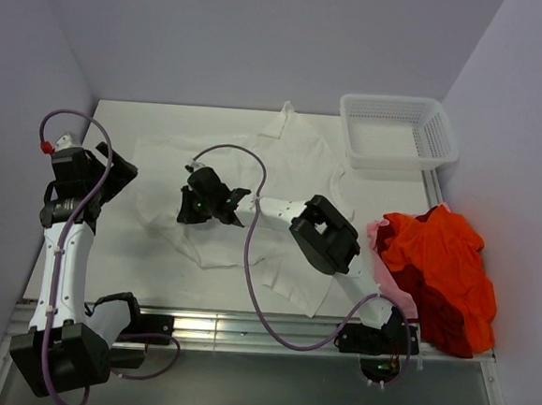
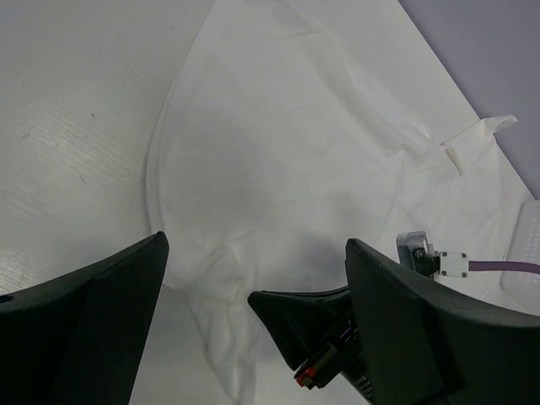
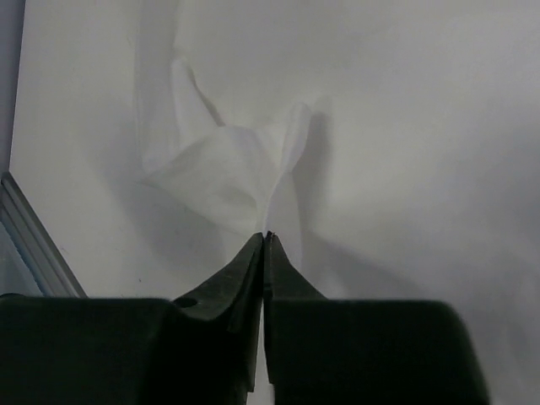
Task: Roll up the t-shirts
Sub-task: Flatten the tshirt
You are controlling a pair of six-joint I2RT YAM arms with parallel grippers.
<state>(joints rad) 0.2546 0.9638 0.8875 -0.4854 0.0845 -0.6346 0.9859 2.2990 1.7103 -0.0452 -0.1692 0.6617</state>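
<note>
- The white t-shirt [image 1: 293,157] lay spread and wrinkled over the middle of the table [image 1: 116,256], and it reached up to the far edge.
- The right hand [image 3: 266,240] was clenched on a small raised fold of the white t-shirt, in its left part.
- The left hand [image 2: 255,245] was released, its fingers wide apart, above the left border of this shirt, towards the left edge of the table.
- The orange-red t-shirts [image 1: 440,258] lay in a heap at the right edge, close to the near right corner.
- A basket [image 1: 399,128] stood at the far right corner.

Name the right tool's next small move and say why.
Probably open the right tool and release the pinched fold of the white t-shirt: its jaws are shut on a tented bit of cloth, and the shirt lies spread, not yet rolled.
</note>
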